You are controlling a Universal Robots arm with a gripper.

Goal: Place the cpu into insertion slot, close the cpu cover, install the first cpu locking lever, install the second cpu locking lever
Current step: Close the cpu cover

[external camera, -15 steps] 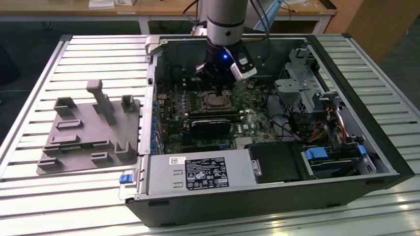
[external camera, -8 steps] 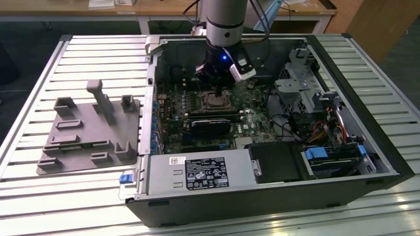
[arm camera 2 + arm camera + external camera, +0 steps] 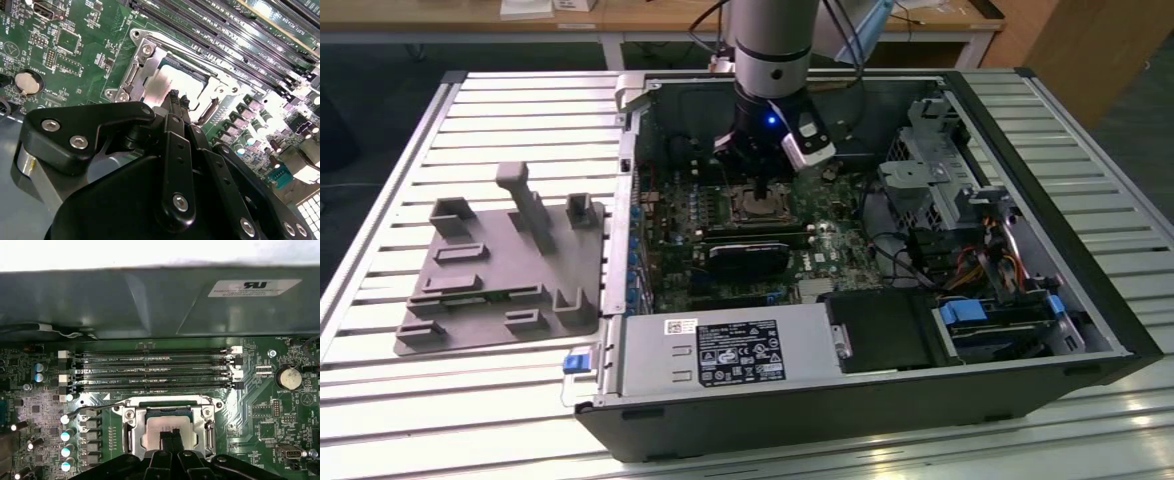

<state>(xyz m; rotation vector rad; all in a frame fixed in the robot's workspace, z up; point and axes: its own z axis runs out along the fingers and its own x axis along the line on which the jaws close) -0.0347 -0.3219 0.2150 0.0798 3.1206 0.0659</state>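
Exterior view shows a slatted metal bench (image 3: pixel 400 130) carrying an open computer case (image 3: pixel 881 410) and a grey fixture (image 3: pixel 494 290). In the first wrist view the hand (image 3: pixel 170 433), clenched and empty, is poised over the cpu (image 3: pixel 150 438), which lies framed by the cpu cover (image 3: pixel 131 435).

One cpu (image 3: pixel 155 432), four memory slots (image 3: pixel 150 362)

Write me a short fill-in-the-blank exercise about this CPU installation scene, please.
1. The gripper has its jaws ____, with its tips over the cpu.
2. The cpu cover is folded ____ around the cpu.
3. In the exterior view, the grey fixture block lies to that view's ____ of the computer case.
Missing words: shut; down; left.
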